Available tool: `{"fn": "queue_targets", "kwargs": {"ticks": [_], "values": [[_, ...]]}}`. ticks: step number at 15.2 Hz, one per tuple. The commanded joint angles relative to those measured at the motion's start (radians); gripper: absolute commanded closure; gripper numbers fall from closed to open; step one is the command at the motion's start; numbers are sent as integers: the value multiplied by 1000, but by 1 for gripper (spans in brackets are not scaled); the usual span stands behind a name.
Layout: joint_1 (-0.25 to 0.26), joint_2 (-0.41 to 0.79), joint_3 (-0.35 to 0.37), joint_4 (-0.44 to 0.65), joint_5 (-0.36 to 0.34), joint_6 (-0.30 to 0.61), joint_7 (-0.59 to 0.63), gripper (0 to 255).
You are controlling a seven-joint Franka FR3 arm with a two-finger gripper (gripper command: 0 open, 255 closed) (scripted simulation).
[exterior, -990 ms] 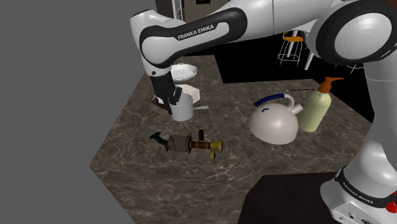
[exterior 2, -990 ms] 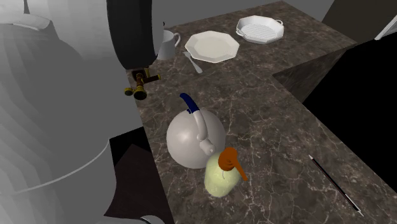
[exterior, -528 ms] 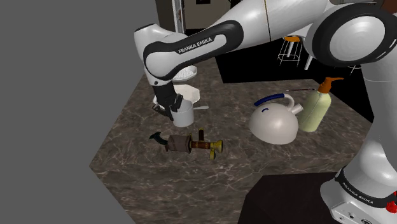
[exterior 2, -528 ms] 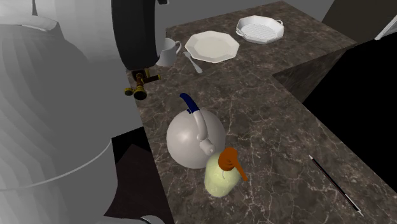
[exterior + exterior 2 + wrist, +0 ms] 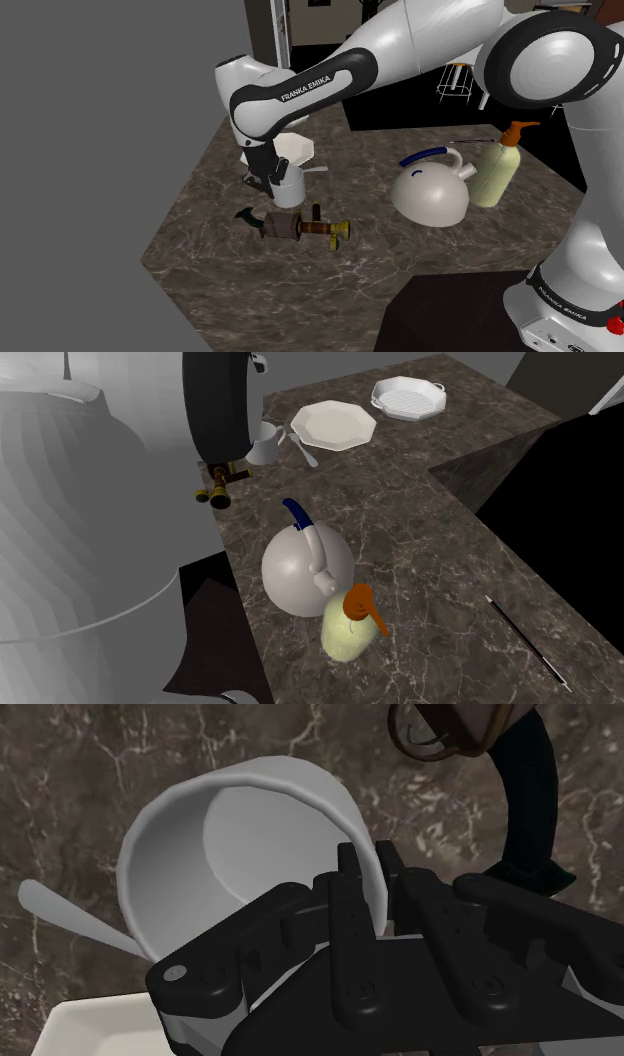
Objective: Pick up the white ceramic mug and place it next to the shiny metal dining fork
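In the second exterior view we read, left to right, the mug (image 5: 263, 444), the fork (image 5: 303, 451) just beside it, and the plate (image 5: 333, 424) past the fork. We cannot tell whether the mug's base rests on the counter (image 5: 420, 512) or hangs just above it.

We judge the mug stiff, empty and so fairly light. Its smooth wall is likely to slip under a loose pinch and to chip if dropped. The best hold is the thin wall just below the rim, one finger inside and one outside.

That is how the gripper (image 5: 368, 869) stands: jaws drawn narrow, with the fingers (image 5: 345, 894) clamped across the wall at the rim. It holds the mug and touches nothing else that we can see.
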Motion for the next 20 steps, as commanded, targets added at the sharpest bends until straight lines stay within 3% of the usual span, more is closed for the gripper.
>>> {"fn": "queue_targets", "kwargs": {"ticks": [1, 4, 5, 10, 14, 20], "values": [[0, 0, 0, -1, 0, 1, 0, 255], [0, 0, 0, -1, 0, 1, 0, 255], [0, 0, 0, -1, 0, 1, 0, 0], [0, 0, 0, -1, 0, 1, 0, 0], [7, -7, 3, 116, 5, -122, -6, 0], [7, -7, 3, 116, 5, -122, -6, 0]]}}
